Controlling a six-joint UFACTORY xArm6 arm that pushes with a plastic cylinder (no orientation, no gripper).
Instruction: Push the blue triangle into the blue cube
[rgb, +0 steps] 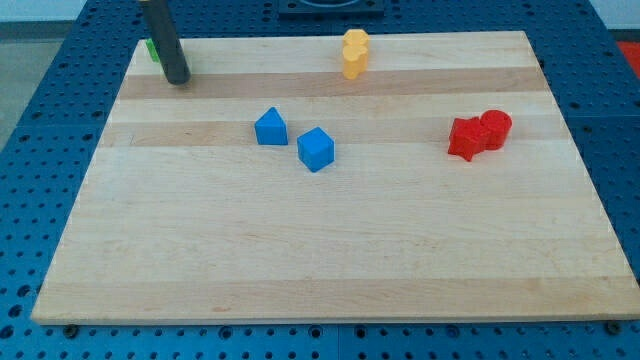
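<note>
The blue triangle (270, 128) lies on the wooden board, left of centre. The blue cube (316, 149) sits just to its lower right, a small gap between them. My tip (177, 79) rests on the board near the view's top left corner, well to the upper left of the blue triangle. The dark rod rises from it out of the view's top.
A green block (153, 49) shows partly behind the rod at the top left. Two yellow blocks (354, 53) stand together at the top centre. A red star-like block (465, 138) and a red cylinder (495, 128) touch at the right. The board's edge (330, 320) borders a blue perforated table.
</note>
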